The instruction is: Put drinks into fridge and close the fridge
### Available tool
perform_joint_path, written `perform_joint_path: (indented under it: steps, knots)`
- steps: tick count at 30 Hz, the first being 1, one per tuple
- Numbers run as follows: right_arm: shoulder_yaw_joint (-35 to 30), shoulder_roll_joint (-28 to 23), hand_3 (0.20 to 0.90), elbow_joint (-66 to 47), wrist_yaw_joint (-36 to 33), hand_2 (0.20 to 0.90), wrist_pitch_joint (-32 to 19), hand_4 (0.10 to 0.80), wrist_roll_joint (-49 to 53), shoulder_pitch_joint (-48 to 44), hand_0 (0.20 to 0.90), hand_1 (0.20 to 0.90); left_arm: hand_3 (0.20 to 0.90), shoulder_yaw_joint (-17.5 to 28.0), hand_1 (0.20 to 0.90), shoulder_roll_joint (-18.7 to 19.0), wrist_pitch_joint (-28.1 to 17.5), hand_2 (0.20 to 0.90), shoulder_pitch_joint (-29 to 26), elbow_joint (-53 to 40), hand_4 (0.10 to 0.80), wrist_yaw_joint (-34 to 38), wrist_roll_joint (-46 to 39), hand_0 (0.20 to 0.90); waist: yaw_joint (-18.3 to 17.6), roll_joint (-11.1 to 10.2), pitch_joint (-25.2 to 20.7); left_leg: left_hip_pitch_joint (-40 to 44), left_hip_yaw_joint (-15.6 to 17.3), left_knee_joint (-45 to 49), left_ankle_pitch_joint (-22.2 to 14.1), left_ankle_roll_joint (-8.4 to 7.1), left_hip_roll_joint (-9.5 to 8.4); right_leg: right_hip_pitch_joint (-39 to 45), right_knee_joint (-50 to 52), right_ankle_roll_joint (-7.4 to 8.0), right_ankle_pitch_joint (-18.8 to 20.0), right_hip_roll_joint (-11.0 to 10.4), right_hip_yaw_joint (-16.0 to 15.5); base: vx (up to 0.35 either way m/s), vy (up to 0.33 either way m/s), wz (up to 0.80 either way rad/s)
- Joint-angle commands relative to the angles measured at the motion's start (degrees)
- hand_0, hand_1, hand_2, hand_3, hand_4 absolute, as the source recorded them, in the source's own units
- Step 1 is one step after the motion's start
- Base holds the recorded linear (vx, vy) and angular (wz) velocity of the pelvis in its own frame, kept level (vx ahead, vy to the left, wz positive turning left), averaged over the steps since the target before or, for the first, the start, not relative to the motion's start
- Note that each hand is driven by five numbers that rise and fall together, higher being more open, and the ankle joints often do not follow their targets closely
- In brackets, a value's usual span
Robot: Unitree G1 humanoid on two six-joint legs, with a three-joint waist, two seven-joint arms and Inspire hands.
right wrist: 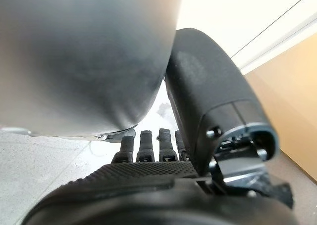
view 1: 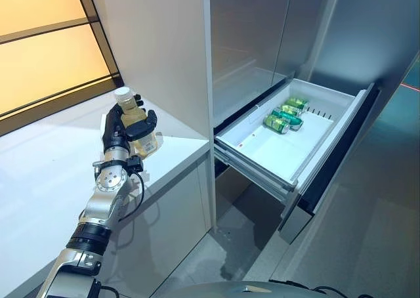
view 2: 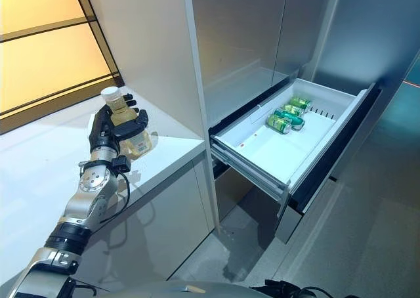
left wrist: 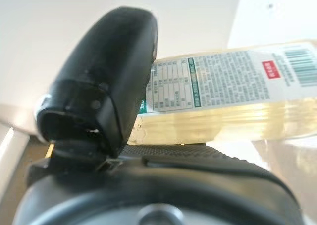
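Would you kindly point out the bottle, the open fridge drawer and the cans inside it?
bottle [view 1: 134, 114], left eye view, on its pale body above the left hand [view 1: 117, 135] that grips it.
fridge drawer [view 1: 275, 155], left eye view, on its bare white floor.
cans [view 1: 276, 124], left eye view, on the nearest green can.

Left hand [view 1: 125, 132] raised with fingers curled; right hand [right wrist: 163, 180] relaxed
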Motion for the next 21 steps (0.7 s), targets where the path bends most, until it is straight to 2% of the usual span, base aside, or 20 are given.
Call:
perform_joint_path:
  steps: [1, 5, 8, 11, 15, 20, 21]
  knots:
    - [-0.53, -0.53, 0.900, 9.48, 0.85, 0.900, -3.46, 0.800, -2.45, -0.65, 0.900, 0.900, 0.200, 2.30, 0.300, -3.56, -11.53, 0.300, -5.59, -5.17, 0.100, -3.88, -5.69, 0.300, 0.81, 2.94, -1.08, 1.06, 4.63, 0.40, -6.46, 0.37, 0.07, -1.50, 3.90, 1.83, -3.72, 0.82, -1.68, 0.034, 0.028, 0.01]
    - [-1.01, -1.19, 0.900, 9.79, 1.80, 0.900, -5.84, 0.800, -3.64, 0.34, 0.900, 0.900, 0.200, 2.81, 0.300, -4.69, -14.51, 0.300, -4.41, -8.73, 0.100, -6.31, -6.44, 0.300, 0.79, 2.78, -1.07, 1.10, 4.80, 0.40, -6.55, 0.19, 0.15, -1.40, 3.87, 1.97, -3.74, 0.74, -1.83, 0.000, 0.000, 0.00]
    - [-1.14, -3.10, 0.900, 7.00, 4.64, 0.900, -6.97, 0.800, -2.97, 0.59, 0.900, 0.900, 0.200, 2.69, 0.300, -3.66, -16.33, 0.300, -4.47, -12.42, 0.100, -8.73, -6.54, 0.300, 0.67, 1.78, -0.58, 1.02, 4.88, 0.40, -6.62, -0.09, 0.43, -1.61, 4.09, 2.13, -3.79, 0.68, -2.01, -0.017, -0.047, 0.00]
    - [-0.36, -4.16, 0.900, 1.99, 6.35, 0.900, -5.07, 0.800, -1.66, -0.84, 0.900, 0.900, 0.200, 1.74, 0.300, -2.75, -15.73, 0.300, -5.43, -17.41, 0.100, -9.31, -4.82, 0.300, 0.79, 0.70, 0.02, 0.89, 4.63, 0.40, -6.43, -0.31, 0.76, -1.81, 4.44, 1.96, -3.78, 0.81, -1.84, -0.027, -0.083, -0.01]
    - [0.87, -4.79, 0.900, -6.09, 11.92, 0.900, -4.08, 0.800, 2.97, -1.94, 0.900, 0.900, 0.200, 1.09, 0.300, -1.90, -14.14, 0.300, -7.41, -23.99, 0.100, -14.68, -3.52, 0.300, 0.83, -0.46, 0.95, 0.73, 3.95, 0.40, -6.26, -0.18, 0.94, -2.00, 4.70, 1.67, -3.59, 0.90, -1.89, -0.042, -0.061, 0.02]
    - [3.37, -2.54, 0.900, -13.00, 17.34, 0.900, -6.81, 0.800, 8.08, -1.20, 0.900, 0.900, 0.200, 0.32, 0.300, -1.78, -12.64, 0.300, -9.42, -27.26, 0.100, -21.67, -4.10, 0.300, 0.60, -0.90, 1.31, 0.49, 3.32, 0.40, -6.16, 0.12, 0.75, -2.04, 4.50, 1.59, -3.31, 1.04, -1.93, -0.044, -0.033, 0.01]
    - [4.54, -1.53, 0.900, -17.46, 17.64, 0.900, -6.72, 0.800, 8.84, -0.15, 0.900, 0.900, 0.200, 0.03, 0.300, -1.81, -12.42, 0.300, -9.70, -27.94, 0.100, -23.41, -4.56, 0.300, 0.26, -0.92, 1.39, 0.40, 3.29, 0.40, -6.15, 0.17, 0.72, -2.13, 4.40, 1.72, -3.19, 1.04, -1.90, -0.054, -0.017, 0.00]
